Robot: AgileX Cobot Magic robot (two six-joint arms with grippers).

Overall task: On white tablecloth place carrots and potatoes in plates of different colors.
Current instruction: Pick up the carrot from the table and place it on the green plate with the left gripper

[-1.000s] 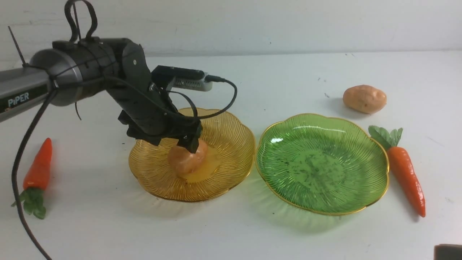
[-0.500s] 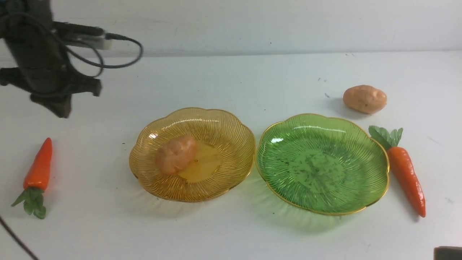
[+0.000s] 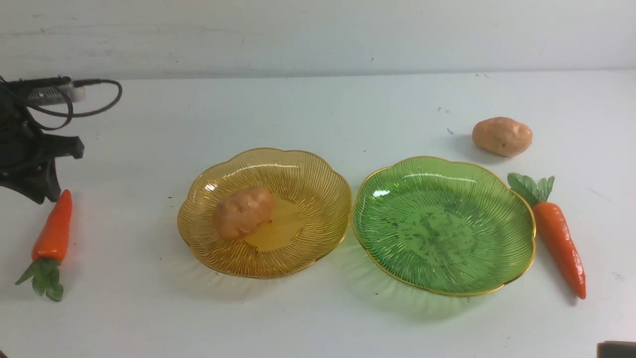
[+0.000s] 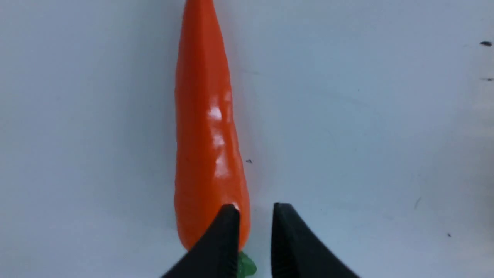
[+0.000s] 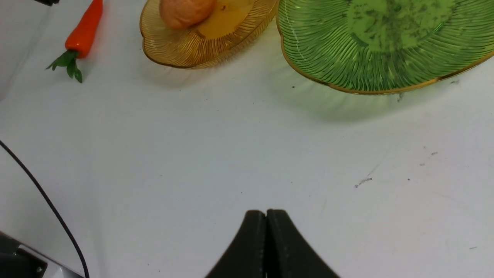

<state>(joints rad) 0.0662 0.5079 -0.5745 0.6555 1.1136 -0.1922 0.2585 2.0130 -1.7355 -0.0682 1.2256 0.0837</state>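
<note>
On the white tablecloth [image 3: 318,318] stand an amber plate [image 3: 318,184] and a green plate [image 3: 447,228], side by side. One potato [image 3: 243,211] lies in the amber plate; the green plate holds nothing. A second potato [image 3: 502,135] lies behind the green plate on the right. One carrot [image 3: 559,238] lies to the right of the green plate. The other carrot [image 3: 52,233] lies at the far left. My left gripper [image 3: 39,194] is moving just beyond its tip, slightly open and empty; the left wrist view shows the gripper [image 4: 254,208] above the carrot [image 4: 204,127]. My right gripper [image 5: 266,211] is shut, empty, over bare cloth.
The right wrist view shows the amber plate [image 5: 181,50] with its potato [image 5: 185,11], the green plate [image 5: 366,50] and the left carrot [image 5: 83,31]. A black cable [image 5: 46,200] crosses the near left. A dark object [image 3: 616,348] sits at the near right corner.
My left gripper let go of the potato in the amber plate, swung away to the far left and is still moving near the left carrot. The potato settled slightly to the left.
</note>
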